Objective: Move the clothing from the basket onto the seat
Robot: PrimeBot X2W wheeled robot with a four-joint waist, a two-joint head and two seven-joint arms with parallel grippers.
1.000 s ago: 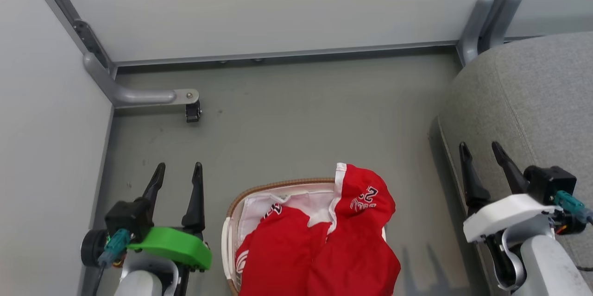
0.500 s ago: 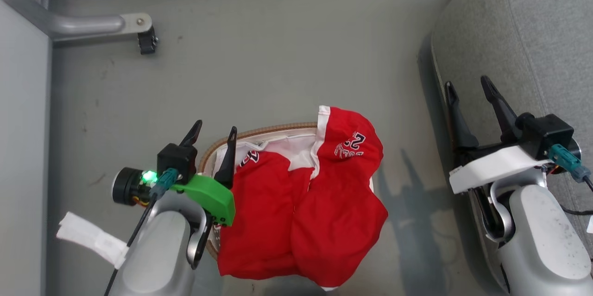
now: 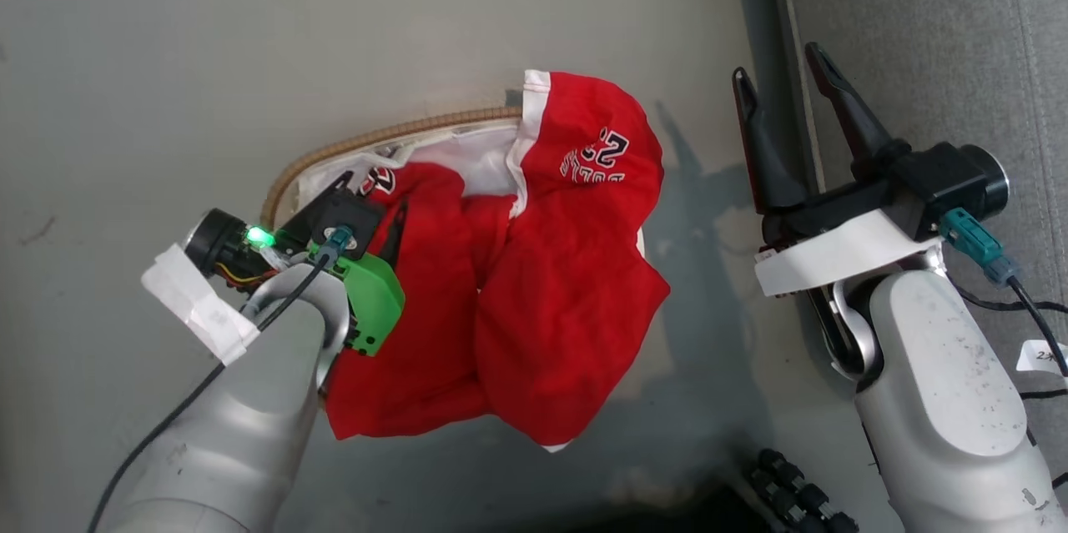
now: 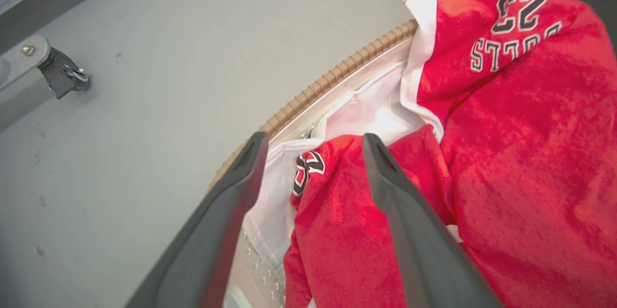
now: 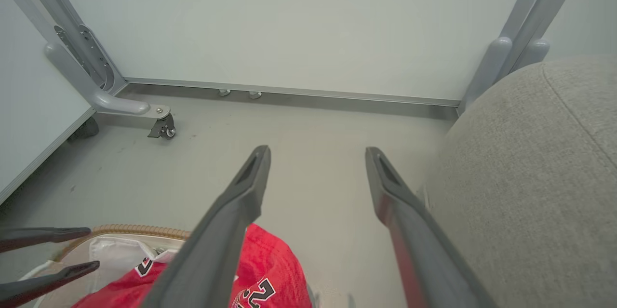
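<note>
Gaping left end effector (image 4: pixel 313 139) over clothing (image 4: pixel 506 129)

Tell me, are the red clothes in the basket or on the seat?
In the basket. The clothing lies heaped in the basket, one piece hanging over its rim; none lies on the visible part of the seat.

Upside-down "23" and "BULLS" in white-and-black print on the red clothing (image 4: pixel 520 129).

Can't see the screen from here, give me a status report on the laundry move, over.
Left gripper open, low over the clothing in the basket. Right gripper open, empty, beside the seat. Nothing seen blocking the way.
</note>
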